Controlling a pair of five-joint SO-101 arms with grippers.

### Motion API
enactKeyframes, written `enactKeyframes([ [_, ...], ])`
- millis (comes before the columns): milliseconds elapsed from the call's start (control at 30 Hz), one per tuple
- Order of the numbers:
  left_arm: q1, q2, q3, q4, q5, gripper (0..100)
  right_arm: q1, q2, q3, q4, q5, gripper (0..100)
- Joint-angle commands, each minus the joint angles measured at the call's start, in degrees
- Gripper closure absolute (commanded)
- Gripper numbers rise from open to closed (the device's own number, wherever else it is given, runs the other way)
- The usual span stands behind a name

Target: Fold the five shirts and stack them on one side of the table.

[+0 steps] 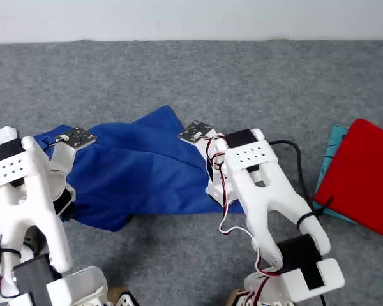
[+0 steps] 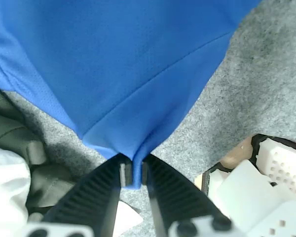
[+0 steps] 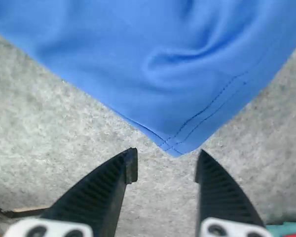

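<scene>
Presently gripped: a corner of the blue shirt [image 1: 140,172], pinched between the tightly closed fingers of the left gripper [image 2: 133,172], at the shirt's left side.
Right gripper [image 3: 165,159]: fingers partly open with nothing between them — poised at a hemmed, double-stitched corner on the shirt's near right side.
Shirt position: lying rumpled on the grey table [image 1: 179,76], left of centre, with one point reaching toward the far side.
Handling: judged light, thin and limp — likely to sag between two grips and drag on the felt-like surface, with no stiffness to keep a crease unaided.
Where to hold: at corners and hems, where the doubled, stitched cloth gives the pads more to bite; probably best taken deep enough that a thin edge cannot slide out.
Risk: a shallow pinch slipping free, or a second layer caught by accident and spoiling the fold.
Stack: at the right edge of the table, a folded red shirt [image 1: 360,175] resting on a teal piece [image 1: 332,143] that peeks out along its left side; judged to be the pile for finished shirts.
Other cloth: an olive cloth [image 2: 15,138] and a white cloth [image 2: 7,187] bunched just beside the left gripper, kind of garment not clear.
</scene>
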Motion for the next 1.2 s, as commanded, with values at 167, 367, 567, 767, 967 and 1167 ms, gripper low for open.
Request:
enactKeyframes([
  [167, -0.18, -2.64, -0.13, -0.35, -0.44, 99, -0.57, 3.38, -3.08, 0.57, 0.09, 71.2],
  [367, -0.09, -2.64, -0.13, -0.53, -0.44, 99, -4.09, 8.66, -3.08, -2.24, -0.70, 71.3],
  [567, -0.09, -2.55, -0.13, -0.70, -0.44, 99, -2.77, 15.69, -3.16, -6.81, -2.02, 71.6],
  [767, -0.09, -2.55, -0.13, -0.79, -0.44, 99, -1.01, 20.09, -3.25, -9.89, -1.67, 89.7],
  [967, 0.00, -2.64, -0.66, -0.79, -0.44, 99, -0.92, 19.30, -3.87, -9.10, -1.67, 98.9],
  [1167, 1.85, -3.16, -3.82, -0.26, -0.26, 99, 2.07, 12.79, -12.31, 0.57, -1.67, 98.8],
])
